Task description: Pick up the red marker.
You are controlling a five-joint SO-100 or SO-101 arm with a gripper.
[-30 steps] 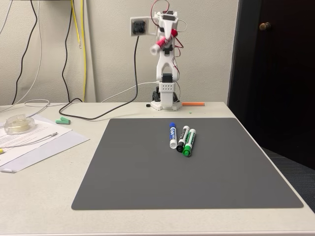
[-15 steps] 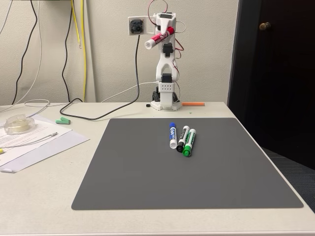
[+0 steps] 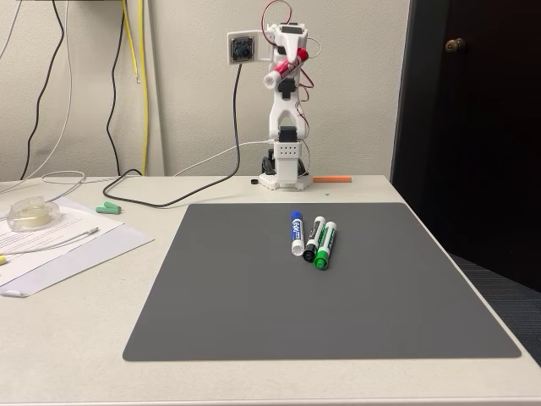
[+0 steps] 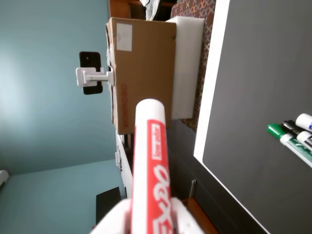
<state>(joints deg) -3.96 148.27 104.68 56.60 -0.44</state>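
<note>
The red marker sits high in the upper middle of the fixed view, clamped in the tool, whose fingers press its label from both sides; its white end points away from the wrist. Lifted clear, the pick looks done. Lower down, 3 other markers lie side by side on a grey mat covering the tabletop. Cables hang down the wall at upper left, beside a dark door at right.
</note>
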